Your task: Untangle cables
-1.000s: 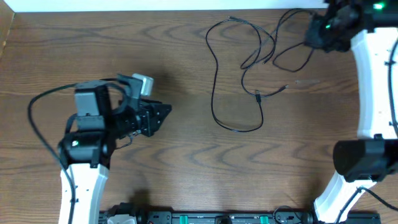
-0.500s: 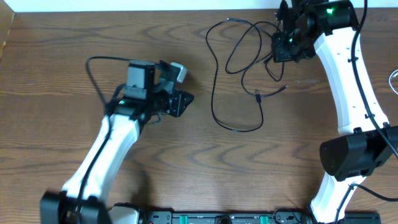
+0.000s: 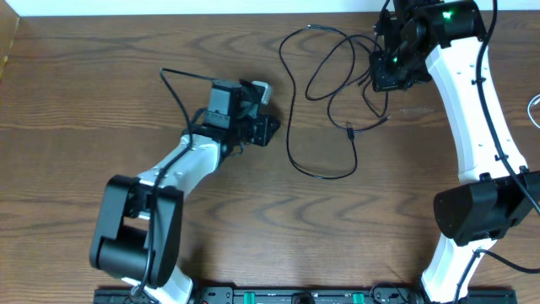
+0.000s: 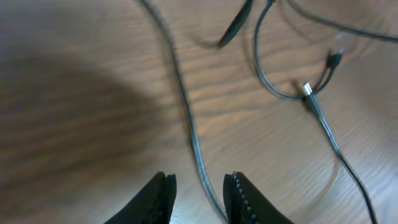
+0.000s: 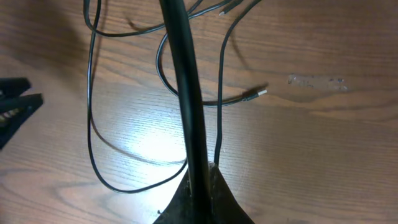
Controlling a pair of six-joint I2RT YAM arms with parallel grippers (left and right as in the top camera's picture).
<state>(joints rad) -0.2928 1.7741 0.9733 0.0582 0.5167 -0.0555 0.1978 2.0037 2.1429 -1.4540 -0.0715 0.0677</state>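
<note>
Well, the job looks barely begun. The cables (image 3: 291, 127) lie on the brown table (image 3: 126, 67) in one loose bunch. They cross over each other right by the right gripper (image 3: 386, 72), and one long bend reaches over to the left gripper (image 4: 199, 194).

The left gripper's fingers stand a little apart, with a narrow gap, and they hold nothing. One dark strand runs right between them and on ahead of the tips. I can't tell if it touches either finger. Further ahead and off to one side, a small silver plug (image 4: 308, 89) lies where strands meet.

The right gripper is squeezed tight. From its own camera, one thin strand runs straight into the closed tips, so I think it is pinching that strand. The rest of the bunch spreads out in front of it.

Nothing is pulled apart yet, I'd say, and no cord lies alone. Nearly everything is left to do: grab a strand, pull the loops away from each other, and lay each cord out by itself.
</note>
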